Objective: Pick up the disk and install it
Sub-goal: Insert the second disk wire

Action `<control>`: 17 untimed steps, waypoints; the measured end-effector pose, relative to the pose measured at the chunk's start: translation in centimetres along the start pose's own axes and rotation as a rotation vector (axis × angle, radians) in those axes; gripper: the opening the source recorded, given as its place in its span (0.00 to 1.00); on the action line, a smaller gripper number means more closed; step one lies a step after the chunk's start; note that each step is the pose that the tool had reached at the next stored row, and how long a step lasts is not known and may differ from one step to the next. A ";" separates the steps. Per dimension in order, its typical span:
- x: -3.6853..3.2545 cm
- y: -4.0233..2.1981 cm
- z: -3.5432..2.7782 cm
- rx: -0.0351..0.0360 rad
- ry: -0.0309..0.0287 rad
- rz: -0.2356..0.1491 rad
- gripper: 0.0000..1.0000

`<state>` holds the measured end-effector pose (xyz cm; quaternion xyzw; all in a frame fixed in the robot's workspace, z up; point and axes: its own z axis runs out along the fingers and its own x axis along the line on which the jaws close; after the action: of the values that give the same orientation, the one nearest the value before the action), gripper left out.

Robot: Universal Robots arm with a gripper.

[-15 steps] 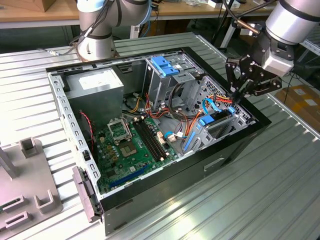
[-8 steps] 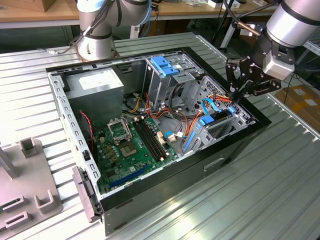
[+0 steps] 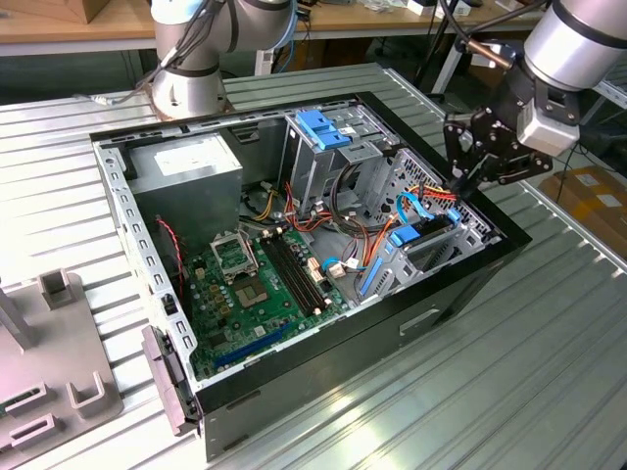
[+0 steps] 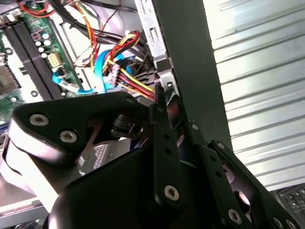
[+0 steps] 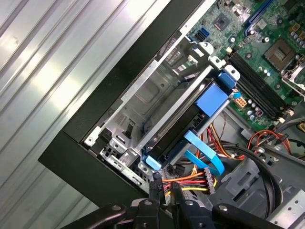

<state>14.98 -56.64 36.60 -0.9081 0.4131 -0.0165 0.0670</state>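
The disk (image 5: 183,131) is a dark flat drive edged by a blue bracket (image 5: 212,100). It lies in the metal bay at the corner of the open computer case (image 3: 460,279). In the exterior view the disk (image 3: 429,250) sits low in that bay on the view's right. My black gripper (image 3: 462,184) hangs just above the bay's outer end, over the red and yellow cable bundle (image 5: 190,179). In both wrist views the gripper (image 5: 164,185) (image 4: 167,98) has its fingers close together with nothing between them, a little apart from the disk's blue end tab (image 5: 152,162).
Inside the case are a green motherboard (image 3: 255,284), a grey power-supply box (image 3: 186,166) and a metal drive cage with a blue handle (image 3: 318,127). A second arm's base (image 3: 186,88) stands behind the case. Grey fixtures (image 3: 59,289) stand on the ribbed metal table (image 3: 509,392).
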 end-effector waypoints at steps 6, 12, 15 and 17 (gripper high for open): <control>-0.24 0.32 0.00 0.0162 0.0123 -0.020 0.24; -0.01 0.76 0.18 0.0203 0.0124 -0.046 0.24; -0.01 0.77 0.19 0.0296 0.0152 -0.058 0.24; -0.02 0.77 0.21 0.0369 0.0172 -0.070 0.24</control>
<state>14.41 -57.11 36.30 -0.9205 0.3811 -0.0343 0.0795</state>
